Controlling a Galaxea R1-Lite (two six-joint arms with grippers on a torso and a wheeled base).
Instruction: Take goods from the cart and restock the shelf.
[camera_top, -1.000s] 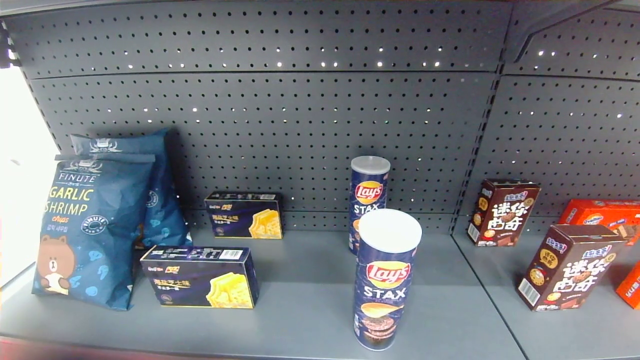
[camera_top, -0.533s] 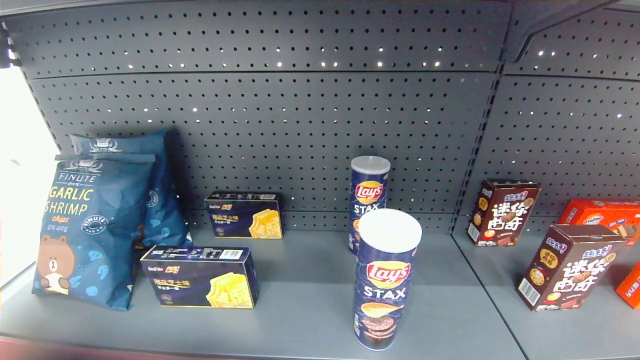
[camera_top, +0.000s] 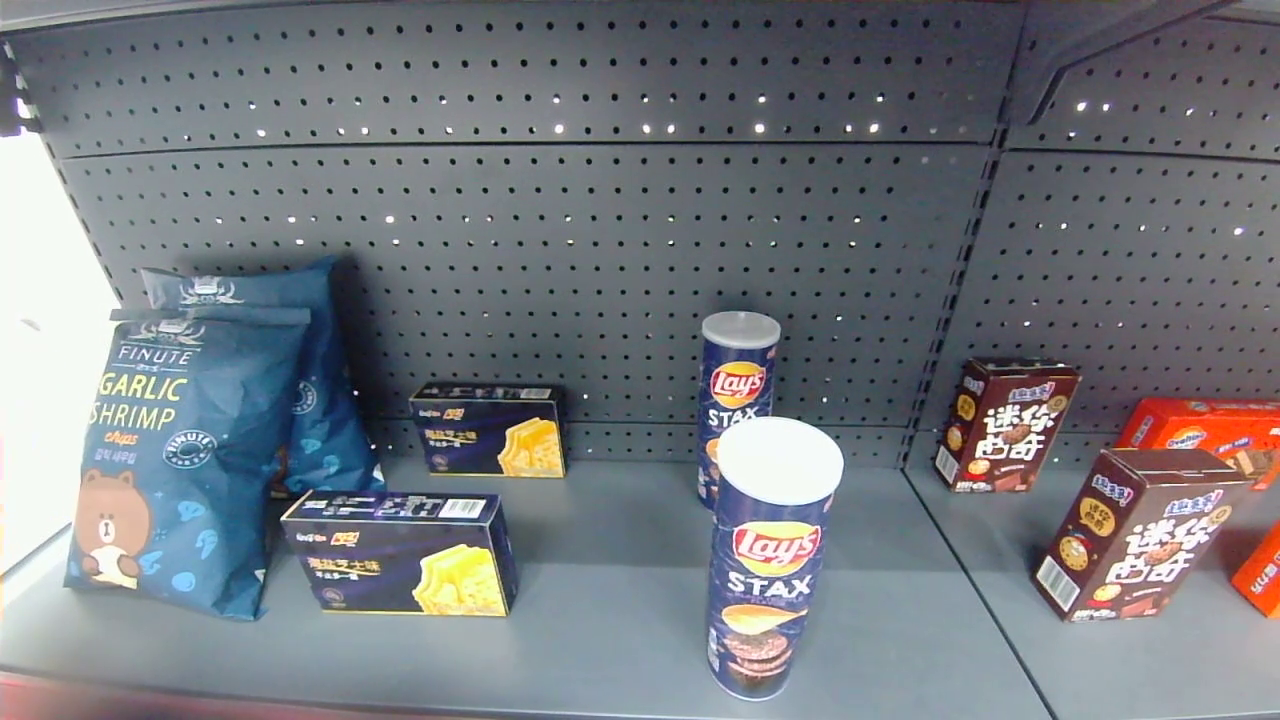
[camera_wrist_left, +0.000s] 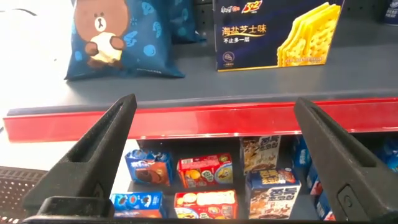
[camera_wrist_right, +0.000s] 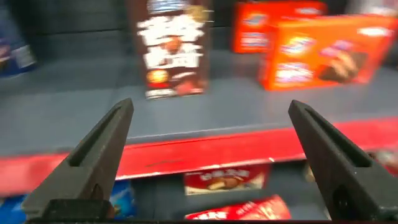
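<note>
The grey shelf (camera_top: 620, 620) carries two blue chip bags (camera_top: 185, 450) at the left, two navy cracker boxes (camera_top: 405, 555), two tall chip cans (camera_top: 770, 560) in the middle and two brown biscuit boxes (camera_top: 1135, 535) at the right. My left gripper (camera_wrist_left: 214, 102) stands open and holds nothing, in front of the shelf's red front strip (camera_wrist_left: 205, 121), facing a chip bag (camera_wrist_left: 118, 37) and a cracker box (camera_wrist_left: 277, 34). My right gripper (camera_wrist_right: 211, 104) is open too, with nothing in it, before a brown biscuit box (camera_wrist_right: 169, 50) and orange boxes (camera_wrist_right: 317, 53).
Orange boxes (camera_top: 1200, 430) stand at the shelf's far right. A perforated back panel (camera_top: 600, 250) closes the rear. Bare shelf floor lies between the cracker boxes and the cans. A lower shelf with several snack boxes (camera_wrist_left: 205, 180) shows under the red strip.
</note>
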